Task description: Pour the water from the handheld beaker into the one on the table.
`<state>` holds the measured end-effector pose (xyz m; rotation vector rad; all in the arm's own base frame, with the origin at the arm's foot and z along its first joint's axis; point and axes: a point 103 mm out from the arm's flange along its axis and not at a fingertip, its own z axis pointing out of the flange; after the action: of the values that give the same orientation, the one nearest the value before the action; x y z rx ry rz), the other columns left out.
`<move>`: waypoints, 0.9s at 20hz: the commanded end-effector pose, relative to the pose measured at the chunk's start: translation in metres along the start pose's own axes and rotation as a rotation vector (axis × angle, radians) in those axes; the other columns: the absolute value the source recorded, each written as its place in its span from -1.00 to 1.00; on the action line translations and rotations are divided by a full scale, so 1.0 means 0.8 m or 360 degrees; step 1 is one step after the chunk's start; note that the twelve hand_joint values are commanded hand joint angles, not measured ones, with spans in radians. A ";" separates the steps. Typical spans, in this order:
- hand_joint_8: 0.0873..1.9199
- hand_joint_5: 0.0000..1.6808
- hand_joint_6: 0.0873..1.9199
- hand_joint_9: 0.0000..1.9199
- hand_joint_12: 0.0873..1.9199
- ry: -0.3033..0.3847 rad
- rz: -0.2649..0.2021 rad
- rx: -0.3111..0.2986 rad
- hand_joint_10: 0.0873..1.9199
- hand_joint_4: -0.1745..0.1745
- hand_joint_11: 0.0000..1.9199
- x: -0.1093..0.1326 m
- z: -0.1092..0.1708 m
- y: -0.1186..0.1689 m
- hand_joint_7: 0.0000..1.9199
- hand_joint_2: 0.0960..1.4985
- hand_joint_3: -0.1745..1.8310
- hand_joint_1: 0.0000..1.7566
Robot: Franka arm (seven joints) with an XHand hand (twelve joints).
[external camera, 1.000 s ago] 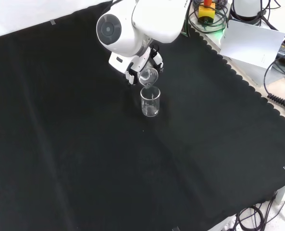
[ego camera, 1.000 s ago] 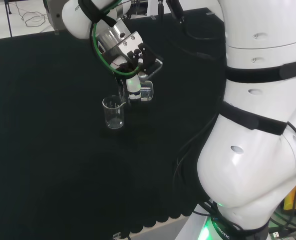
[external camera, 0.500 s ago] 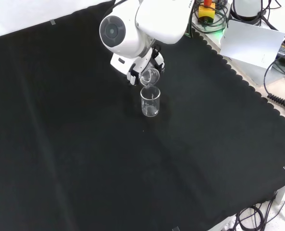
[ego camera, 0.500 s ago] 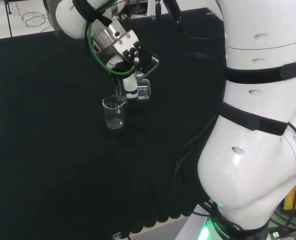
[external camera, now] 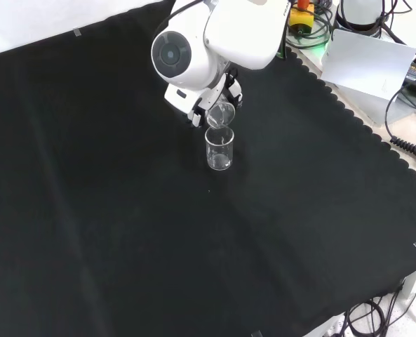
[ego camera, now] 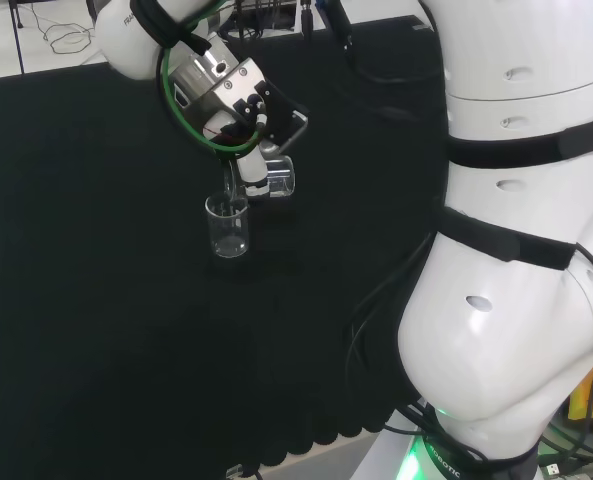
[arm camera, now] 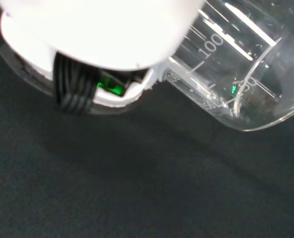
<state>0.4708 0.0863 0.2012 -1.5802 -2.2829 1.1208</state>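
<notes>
One tipped beaker [ego camera: 266, 183] in the hand [ego camera: 251, 170] overhangs the standing beaker [ego camera: 228, 226].

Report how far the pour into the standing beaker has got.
Done: the hand holds the handheld beaker, tipped on its side with its mouth over the standing beaker on the black cloth. In hand: the tilt; the front view shows the spout just above the rim. Left: whether water is flowing, or how much either holds, cannot be told; afterwards, righting the beaker.

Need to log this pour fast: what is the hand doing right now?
Hand: shut on the handheld beaker, tipped over the table beaker.
</notes>
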 end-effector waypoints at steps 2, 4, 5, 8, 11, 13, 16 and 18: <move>-0.30 0.43 -0.23 0.56 -0.24 -0.0058 0.0027 0.0039 -0.44 -1.00 0.21 0.002 -0.004 0.002 0.40 -0.51 0.15 0.65; -0.29 0.43 -0.23 0.56 -0.24 -0.0071 0.0031 0.0047 -0.44 -1.00 0.21 0.003 -0.006 0.002 0.40 -0.51 0.15 0.65; -0.29 0.43 -0.23 0.56 -0.24 -0.0079 0.0032 0.0053 -0.44 -1.00 0.21 0.004 -0.007 0.002 0.40 -0.51 0.15 0.65; -0.29 0.43 -0.23 0.56 -0.24 -0.0117 0.0037 0.0078 -0.44 -1.00 0.21 0.008 -0.007 0.003 0.40 -0.51 0.15 0.65; -0.29 0.43 -0.23 0.56 -0.24 -0.0137 0.0042 0.0101 -0.43 -1.00 0.21 0.011 -0.009 0.004 0.40 -0.51 0.15 0.65; -0.29 0.43 -0.23 0.56 -0.24 -0.0166 0.0048 0.0109 -0.43 -1.00 0.21 0.013 -0.010 0.004 0.40 -0.51 0.15 0.65; -0.29 0.43 -0.23 0.56 -0.24 -0.0181 0.0051 0.0122 -0.43 -1.00 0.21 0.015 -0.013 0.004 0.40 -0.51 0.15 0.65; -0.29 0.43 -0.23 0.56 -0.24 -0.0194 0.0051 0.0129 -0.43 -1.00 0.21 0.017 -0.014 0.004 0.40 -0.51 0.15 0.65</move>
<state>0.4734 0.0999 0.2030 -1.5713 -2.2607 1.3038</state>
